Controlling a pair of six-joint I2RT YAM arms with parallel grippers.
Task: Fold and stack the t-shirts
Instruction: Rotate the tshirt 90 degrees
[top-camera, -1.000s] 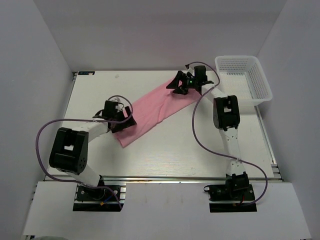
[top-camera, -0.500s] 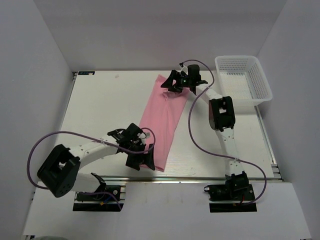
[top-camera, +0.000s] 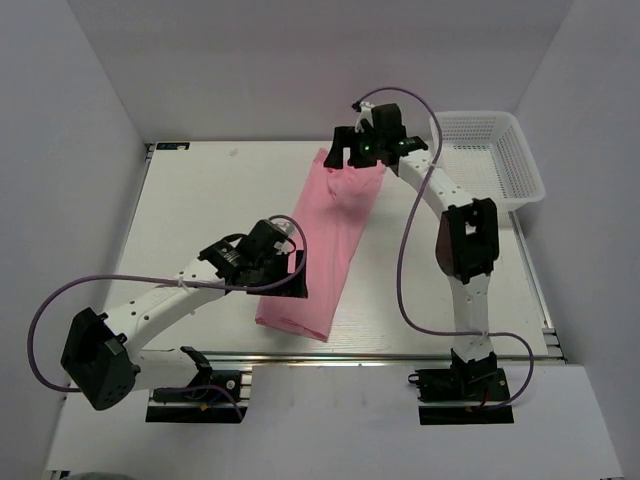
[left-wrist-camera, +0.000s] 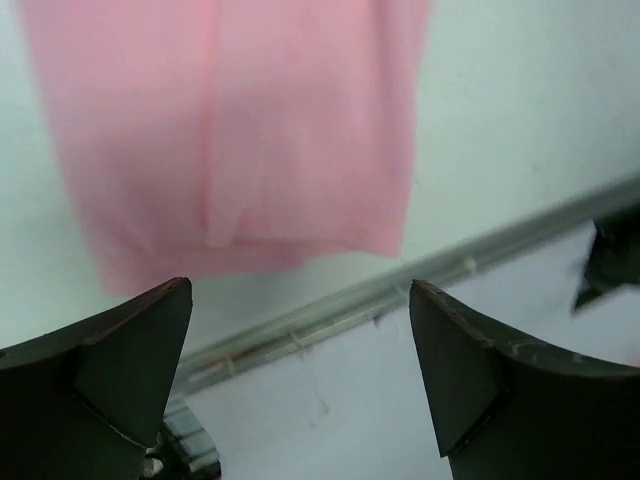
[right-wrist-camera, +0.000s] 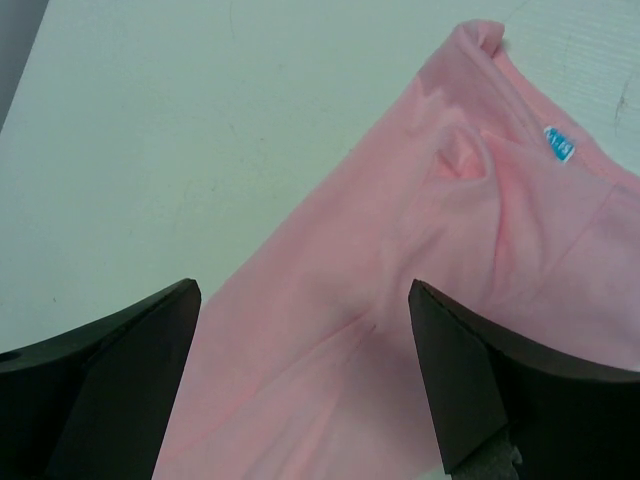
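The light-pink t-shirt (top-camera: 325, 240) lies on the table as a long narrow folded strip, running from the far middle toward the near edge. My left gripper (top-camera: 284, 278) is open and empty, raised over the strip's left edge near its lower end. In the left wrist view (left-wrist-camera: 300, 290) the hem (left-wrist-camera: 250, 240) lies flat beyond the fingertips. My right gripper (top-camera: 352, 152) is open and empty above the collar end. In the right wrist view (right-wrist-camera: 305, 290) the shirt (right-wrist-camera: 400, 300) fills the space under the jaws, and its blue neck label (right-wrist-camera: 558, 143) shows.
A white mesh basket (top-camera: 490, 160) stands at the far right of the table. The metal rail of the table's near edge (left-wrist-camera: 330, 305) runs just beyond the hem. White walls enclose the table on the left, far and right sides.
The shirt swung from a diagonal lie to nearly lengthwise, its lower end drawn toward the near edge. The left gripper has since lifted back from the hem; the right gripper has risen over the collar.
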